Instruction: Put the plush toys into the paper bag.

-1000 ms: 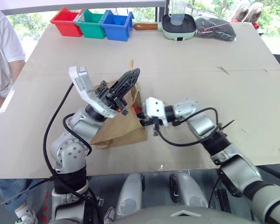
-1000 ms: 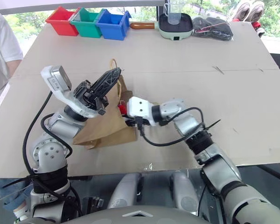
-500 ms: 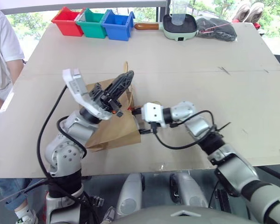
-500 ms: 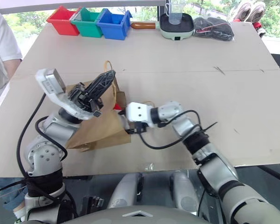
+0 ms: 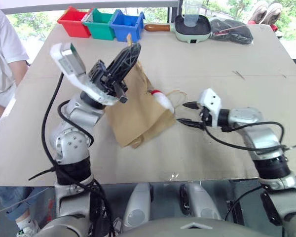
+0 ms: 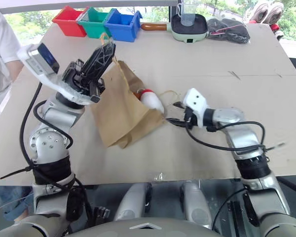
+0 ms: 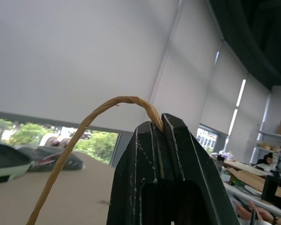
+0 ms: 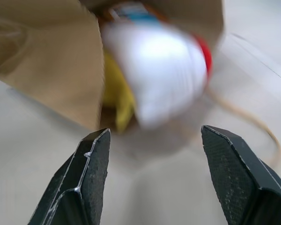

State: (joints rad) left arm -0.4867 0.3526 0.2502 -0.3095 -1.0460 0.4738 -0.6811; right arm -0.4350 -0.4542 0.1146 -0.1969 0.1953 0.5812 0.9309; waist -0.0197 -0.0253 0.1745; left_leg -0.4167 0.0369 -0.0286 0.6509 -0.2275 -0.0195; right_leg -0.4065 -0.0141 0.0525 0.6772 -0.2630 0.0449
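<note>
At the far left edge of the head views, part of a person (image 5: pixel 2 59) in a white shirt is seen beside the table (image 5: pixel 266 74). The left gripper (image 5: pixel 124 57) is raised above the table with its two black fingers pressed together, and one twisted loop handle (image 7: pixel 100 112) of the paper bag (image 5: pixel 138 116) is pinched between them, as the left wrist view makes plain. The bag is hung from that handle at a tilt, its lower end resting crumpled on the table and its mouth turned toward the robot's right. At the mouth, the white plush toy (image 5: pixel 162 101) with the red tip is seen partly out of the bag, with its yellow end (image 8: pixel 117 93) tucked back inside the opening. The second handle (image 5: pixel 176 95) lies loose on the table just beside the toy. The brown plush toy is partly visible inside the bag's mouth, behind the white one. Further right, the right gripper (image 5: pixel 188 114) is held low over the table, near the bag's mouth but apart from it, its fingers spread wide with nothing between them. Along the far edge of the table, a red bin (image 5: pixel 73 22), a green bin (image 5: pixel 99 24) and a blue bin (image 5: pixel 126 25) are lined up, followed by a small pan (image 5: pixel 190 27) and a dark bundle (image 5: pixel 232 30).
</note>
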